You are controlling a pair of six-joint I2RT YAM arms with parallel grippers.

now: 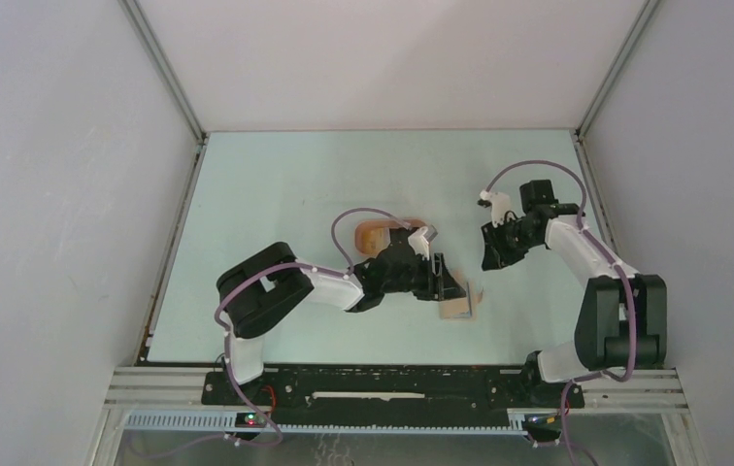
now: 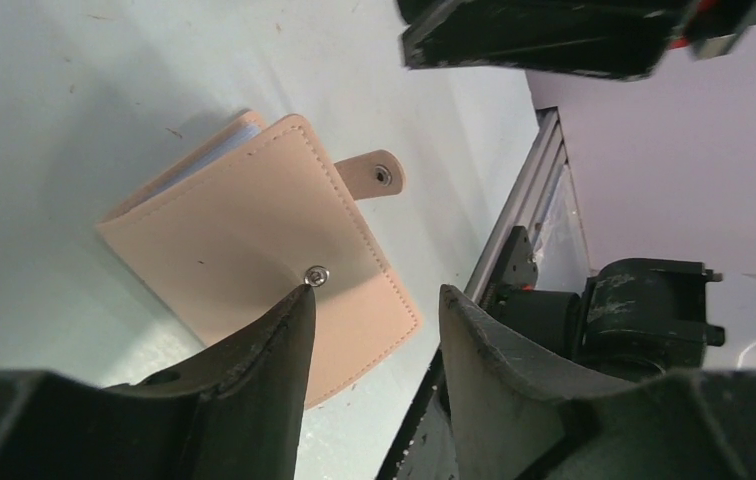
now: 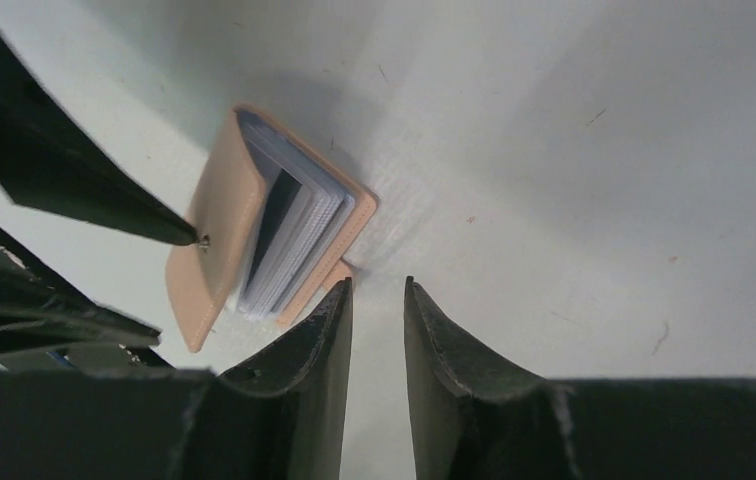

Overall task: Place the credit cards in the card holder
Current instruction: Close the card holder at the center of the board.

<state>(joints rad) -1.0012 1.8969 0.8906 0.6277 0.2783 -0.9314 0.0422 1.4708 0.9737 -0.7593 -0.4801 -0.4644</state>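
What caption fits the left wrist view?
Open left tool at the unsnapped card holder, one fingertip at its snap stud.

My left arm (image 1: 281, 289) stretches low from the lower left toward frame centre. My left gripper (image 1: 452, 287) points right, fingers parted, nothing between them. My right arm (image 1: 601, 282) folds up along the right side. My right gripper (image 1: 492, 256) tips down-left, fingers a narrow slit apart.
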